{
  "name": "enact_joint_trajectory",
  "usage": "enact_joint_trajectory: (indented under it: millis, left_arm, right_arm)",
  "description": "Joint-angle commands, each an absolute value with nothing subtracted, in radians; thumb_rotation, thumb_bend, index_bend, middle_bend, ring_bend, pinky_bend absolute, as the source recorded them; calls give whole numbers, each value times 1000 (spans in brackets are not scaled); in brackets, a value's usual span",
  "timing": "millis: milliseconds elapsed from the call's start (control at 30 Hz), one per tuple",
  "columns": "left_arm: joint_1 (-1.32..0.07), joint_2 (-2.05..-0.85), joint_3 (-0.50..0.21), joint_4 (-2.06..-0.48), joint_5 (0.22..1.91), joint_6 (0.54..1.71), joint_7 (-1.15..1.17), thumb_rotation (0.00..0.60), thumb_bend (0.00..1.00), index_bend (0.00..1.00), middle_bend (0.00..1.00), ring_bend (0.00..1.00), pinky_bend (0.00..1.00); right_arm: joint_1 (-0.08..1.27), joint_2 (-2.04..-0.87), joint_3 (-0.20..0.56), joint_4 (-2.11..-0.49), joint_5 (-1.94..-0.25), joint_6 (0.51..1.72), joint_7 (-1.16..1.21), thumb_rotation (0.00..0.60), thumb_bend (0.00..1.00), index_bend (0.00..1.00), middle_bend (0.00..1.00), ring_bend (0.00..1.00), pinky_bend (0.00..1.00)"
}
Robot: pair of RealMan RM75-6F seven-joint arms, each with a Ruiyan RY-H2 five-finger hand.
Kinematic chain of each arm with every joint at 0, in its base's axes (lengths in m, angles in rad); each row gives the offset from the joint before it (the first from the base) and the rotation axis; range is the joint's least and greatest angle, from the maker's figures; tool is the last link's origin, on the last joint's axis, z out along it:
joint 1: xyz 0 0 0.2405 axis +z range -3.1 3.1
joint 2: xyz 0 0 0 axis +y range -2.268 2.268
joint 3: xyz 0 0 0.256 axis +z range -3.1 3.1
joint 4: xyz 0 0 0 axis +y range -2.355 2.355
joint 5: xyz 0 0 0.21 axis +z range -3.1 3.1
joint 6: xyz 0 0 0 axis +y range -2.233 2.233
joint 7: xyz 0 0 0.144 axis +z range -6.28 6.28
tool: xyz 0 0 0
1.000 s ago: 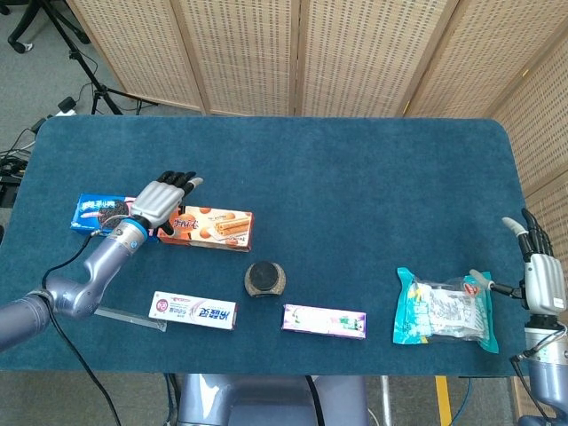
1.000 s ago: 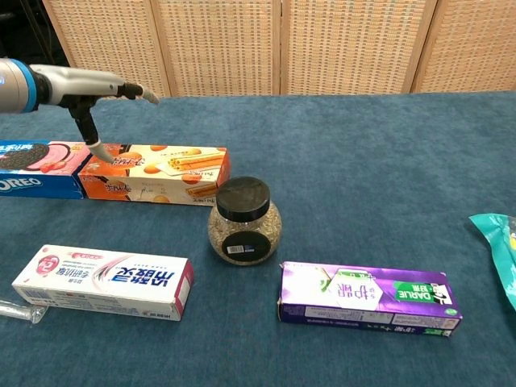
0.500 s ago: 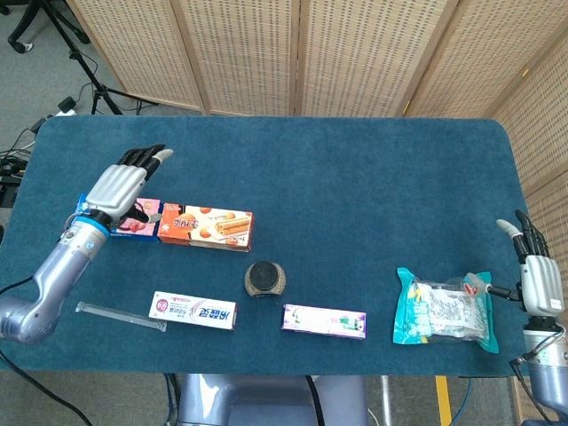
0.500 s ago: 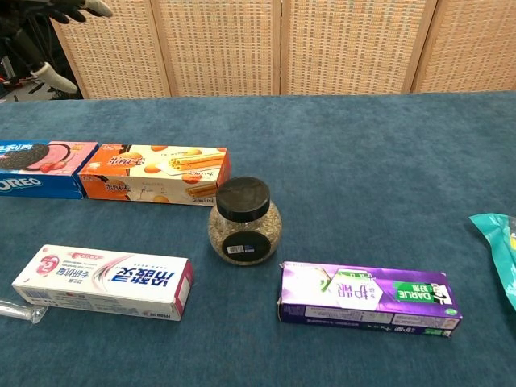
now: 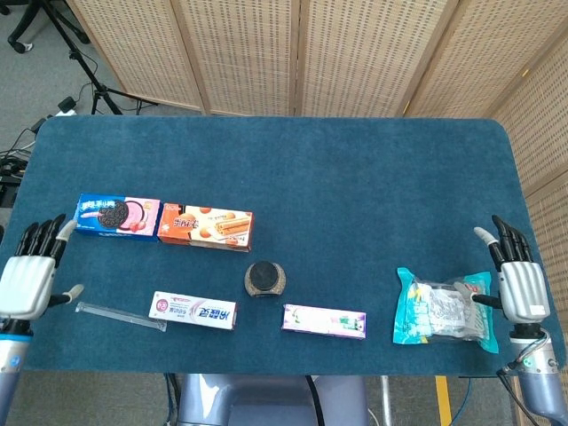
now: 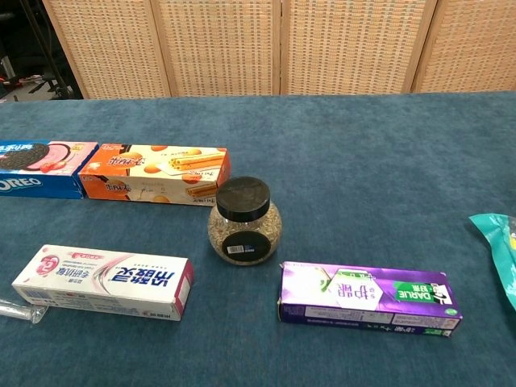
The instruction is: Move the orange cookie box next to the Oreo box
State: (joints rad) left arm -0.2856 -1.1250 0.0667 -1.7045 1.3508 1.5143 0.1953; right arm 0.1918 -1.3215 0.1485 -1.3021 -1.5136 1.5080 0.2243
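Orange cookie box (image 5: 206,227): lies flat on the blue tabletop (image 5: 355,177), its short end touching the Oreo box (image 5: 116,215), the two in one row. A second ago the left hand (image 5: 28,281) was over the seam between them; it has since lifted off and drawn back to the near left edge, fingers spread, holding nothing. Judged: placement is done and the arm is retiring.

Right hand (image 5: 516,287): fingers apart, empty, at the near right edge just beside the teal snack pouch (image 5: 444,309).

Legible writing:
- Oreo box: "OREO", white on blue, with a pink panel.
- Purple box (image 6: 367,295): "DARLIE" on a green patch.
- White-and-red toothpaste box (image 6: 105,281): Chinese characters, not read with confidence.
- Cookie box script: too small to read.
- Black-lidded jar (image 6: 244,222): barcode label only.
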Motion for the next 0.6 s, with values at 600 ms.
enact_joint_trajectory:
  millis: [600]
  left_arm:
    - [-133, -1150, 74, -1631, 1459, 1597, 80, 600, 91, 32, 0, 0, 0]
  right_arm:
    - [163, -1263, 103, -1435, -1556, 1536, 89, 600, 2, 159, 0, 0, 0]
